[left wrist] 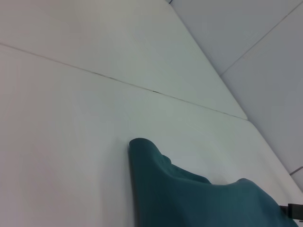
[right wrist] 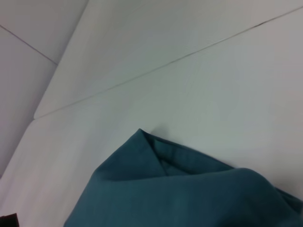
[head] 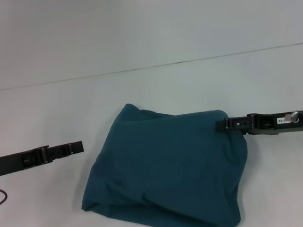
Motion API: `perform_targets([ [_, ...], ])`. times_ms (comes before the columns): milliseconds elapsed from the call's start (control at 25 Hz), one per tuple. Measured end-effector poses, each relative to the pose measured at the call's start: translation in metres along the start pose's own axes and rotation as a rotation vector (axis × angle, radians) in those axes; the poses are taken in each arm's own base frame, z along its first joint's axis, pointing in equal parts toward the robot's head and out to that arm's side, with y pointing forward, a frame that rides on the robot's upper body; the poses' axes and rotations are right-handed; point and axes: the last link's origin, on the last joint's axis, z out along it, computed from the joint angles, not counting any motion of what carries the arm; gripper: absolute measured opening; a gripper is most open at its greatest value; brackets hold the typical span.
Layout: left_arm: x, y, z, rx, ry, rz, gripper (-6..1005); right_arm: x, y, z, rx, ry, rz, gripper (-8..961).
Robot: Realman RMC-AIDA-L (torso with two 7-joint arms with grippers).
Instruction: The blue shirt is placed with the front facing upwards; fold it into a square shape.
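Slippage is the risk — the dark teal-blue cotton shirt (head: pixel 165 174), lumpily folded mid-counter (head: pixel 33 114), is met at its far right corner by the right gripper (head: pixel 222 124), grip and finger state untellable, while the left gripper (head: pixel 79 146) hovers apart, its finger state likewise untellable.

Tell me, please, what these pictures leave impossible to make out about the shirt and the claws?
- Blue shirt: front lettering hidden, folded inward; its near corner is cut off by the head view's bottom edge.
- Right claw: tip meets the cloth; grip unclear in the head view.
- Left claw: seen side-on, apart from the shirt; opening unreadable.
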Motion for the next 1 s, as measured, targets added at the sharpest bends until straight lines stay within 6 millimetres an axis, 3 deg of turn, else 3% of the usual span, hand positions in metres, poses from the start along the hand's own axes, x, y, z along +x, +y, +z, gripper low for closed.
perform_targets([
  [600, -0.001, 0.000, 0.001, -0.001, 0.001, 0.000, 629, 0.002, 0.002, 0.008, 0.020, 0.020, -0.002, 895],
  [1000, 0.001, 0.003, 0.000, -0.023, 0.019, -0.002, 631, -0.020, 0.015, -0.018, -0.066, -0.096, -0.050, 891],
])
